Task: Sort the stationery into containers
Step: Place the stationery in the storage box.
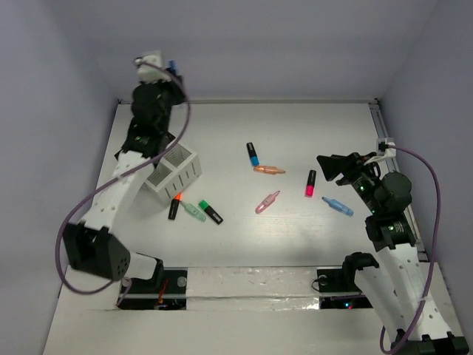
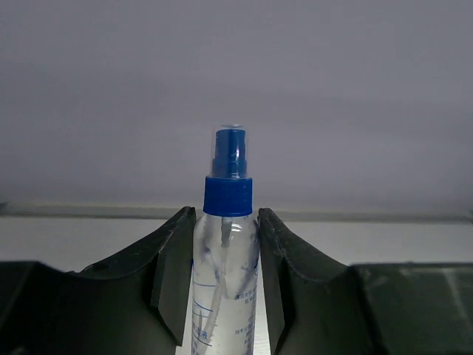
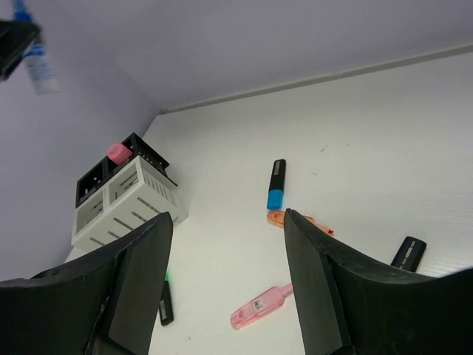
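Gripping the blue-capped bottle [image 2: 228, 194] upright, our left gripper [image 2: 225, 222] hangs high; the white container [image 1: 177, 168] lies below it, while our right gripper [image 3: 227, 218] gapes, well apart.

Left side: the left arm [image 1: 122, 181] slants over the black box [image 3: 94, 176]. The white box [image 1: 176, 168] beside it has its open tops exposed from the right.

The left gripper [image 1: 168, 72] clamps a spray bottle [image 1: 172, 66] high over the back-left corner, off the table [image 1: 332, 126].

Three markers, the mint one [image 1: 194, 211] in the middle, lie just in front of the white box. A bare lane runs from there to the pink pen [image 1: 267, 202].

The right gripper [image 1: 330, 167] has its jaws wide. The red-pink marker [image 1: 310, 183] and blue pen [image 1: 337, 206] lie close by.

The far strip is bare to the wall.
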You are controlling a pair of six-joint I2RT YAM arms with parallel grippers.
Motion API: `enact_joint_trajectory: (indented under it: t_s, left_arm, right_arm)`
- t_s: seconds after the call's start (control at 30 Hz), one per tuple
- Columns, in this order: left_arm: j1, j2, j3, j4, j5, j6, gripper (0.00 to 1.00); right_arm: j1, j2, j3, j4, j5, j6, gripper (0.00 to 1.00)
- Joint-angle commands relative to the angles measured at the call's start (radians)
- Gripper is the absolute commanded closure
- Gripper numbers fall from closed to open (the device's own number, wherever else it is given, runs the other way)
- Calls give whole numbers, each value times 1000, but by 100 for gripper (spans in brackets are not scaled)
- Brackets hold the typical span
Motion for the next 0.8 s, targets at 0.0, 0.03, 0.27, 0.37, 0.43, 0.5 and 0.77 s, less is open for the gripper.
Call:
enact_joint_trajectory:
  t_s: [0.0,0.03,0.27,0.37,0.43,0.5,0.77]
  left_arm:
    - [128,-167,-209,55,-147,-55,100]
    - [159,-204,-240,48,-167,-52,100]
    - [394,-379,-456,57,-321,18,100]
    - [440,-363,-492,77,-334,32,100]
    - [450,-340,-510,96,-350,40,100]
    - [450,-320,-527,118,-371,55,100]
    - [460,-217,-558,204,-359,29,100]
  right_arm:
    - [7,11,-8,68,2,-3,32]
    - [7,14,-8,67,-1,-3,32]
    - [7,16,-13,80,-33,-3,32]
    - [7,16,-18,97,-59,5,32]
    - [7,17,-19,105,-74,9,32]
    - [7,14,-19,102,-73,9,32]
    - [7,14,-18,103,-85,9,32]
